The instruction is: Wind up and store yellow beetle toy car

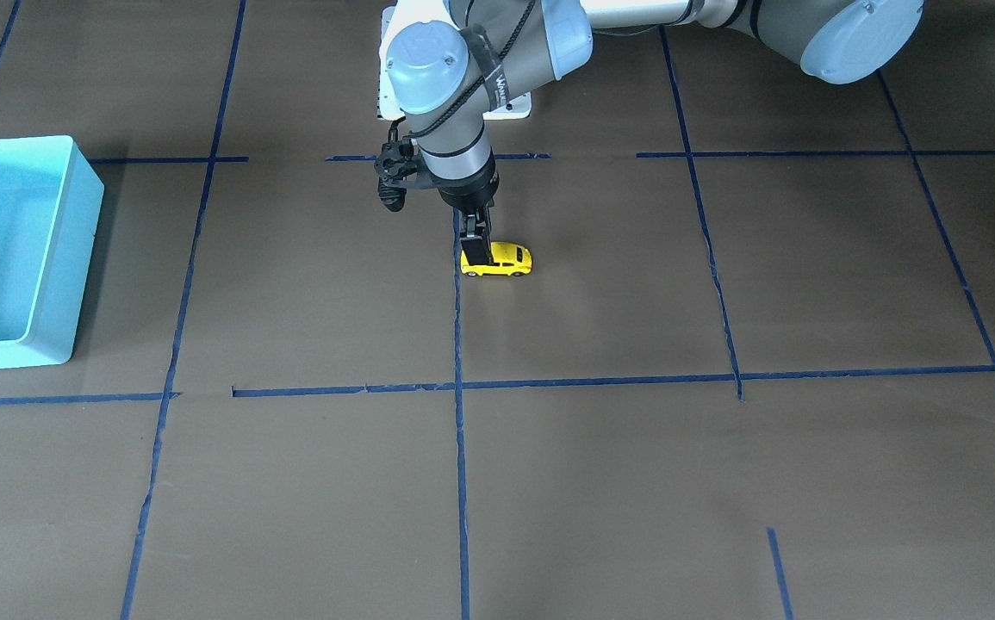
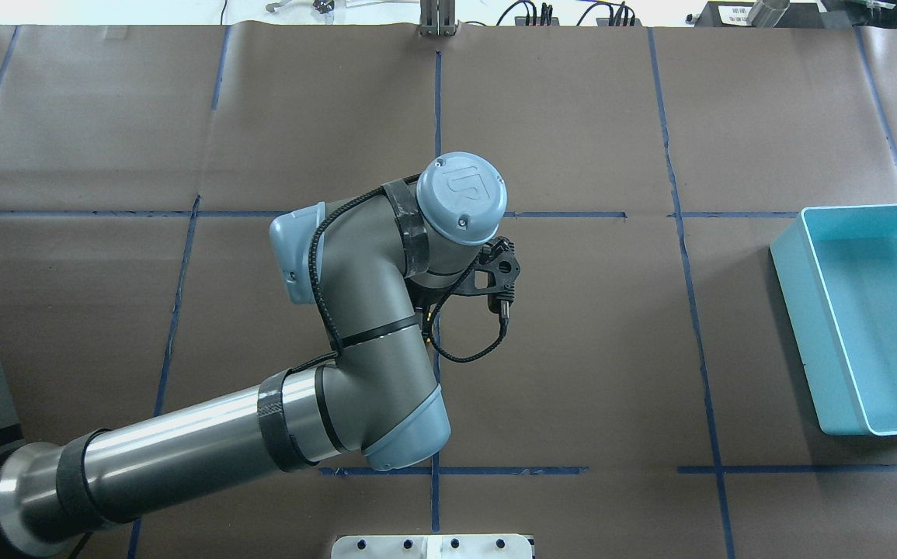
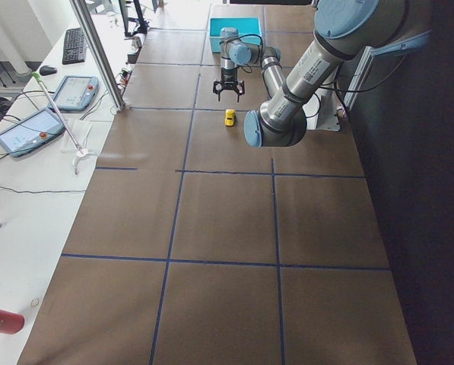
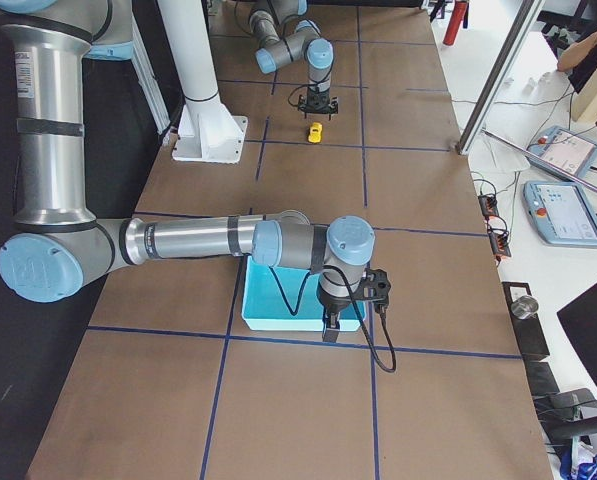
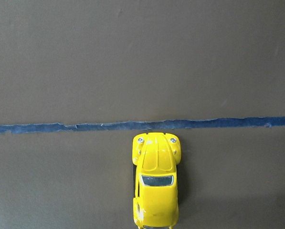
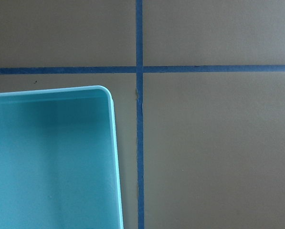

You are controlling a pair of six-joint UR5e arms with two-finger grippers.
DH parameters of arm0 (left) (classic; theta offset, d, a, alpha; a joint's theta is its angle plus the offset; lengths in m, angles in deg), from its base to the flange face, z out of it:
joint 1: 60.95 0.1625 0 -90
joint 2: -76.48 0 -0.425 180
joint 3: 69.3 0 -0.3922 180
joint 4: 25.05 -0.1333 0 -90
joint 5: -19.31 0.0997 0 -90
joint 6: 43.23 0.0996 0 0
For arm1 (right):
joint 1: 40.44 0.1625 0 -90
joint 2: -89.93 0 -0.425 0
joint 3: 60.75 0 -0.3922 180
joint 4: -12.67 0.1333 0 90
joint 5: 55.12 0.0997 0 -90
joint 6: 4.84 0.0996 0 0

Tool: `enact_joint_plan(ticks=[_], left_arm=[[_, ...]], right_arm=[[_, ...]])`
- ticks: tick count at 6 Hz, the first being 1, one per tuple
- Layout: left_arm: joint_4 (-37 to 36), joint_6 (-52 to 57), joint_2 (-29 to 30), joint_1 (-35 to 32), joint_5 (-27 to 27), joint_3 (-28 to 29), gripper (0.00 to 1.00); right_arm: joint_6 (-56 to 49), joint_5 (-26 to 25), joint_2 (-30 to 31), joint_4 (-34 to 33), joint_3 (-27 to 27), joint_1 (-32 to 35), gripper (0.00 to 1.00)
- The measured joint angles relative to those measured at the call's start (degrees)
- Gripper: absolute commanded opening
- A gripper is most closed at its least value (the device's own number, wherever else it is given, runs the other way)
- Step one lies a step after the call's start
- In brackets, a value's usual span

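The yellow beetle toy car [image 1: 507,260] stands on its wheels on the brown table beside a blue tape line. It fills the bottom middle of the left wrist view [image 5: 156,191] and is hidden under the arm in the overhead view. My left gripper [image 1: 479,251] points straight down at the car's end, low over the table. Its fingers look spread in the exterior left view [image 3: 229,97]. I see no grip on the car. My right gripper [image 4: 330,330] hangs at a corner of the turquoise bin [image 4: 278,305]. I cannot tell if it is open or shut.
The turquoise bin [image 1: 75,258] sits at the table's end on my right, also seen in the overhead view [image 2: 867,310] and the right wrist view [image 6: 51,157]. Blue tape lines grid the brown table. A white mount plate [image 2: 432,546] is at the near edge.
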Motion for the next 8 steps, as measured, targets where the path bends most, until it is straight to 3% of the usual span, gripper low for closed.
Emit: enact_joint_plan(ticks=[2,8], left_arm=[[1.4,-0.2,1.2,2.3,4.0,3.5,1.0],[5.8,-0.3,0.9,4.2,5.7,8.3,1.0]], right_arm=[[0.0,0.0,0.0,0.0,0.0,0.0,1.0],[-0.1,0.0,0.0,0.0,0.2,0.0,1.0]])
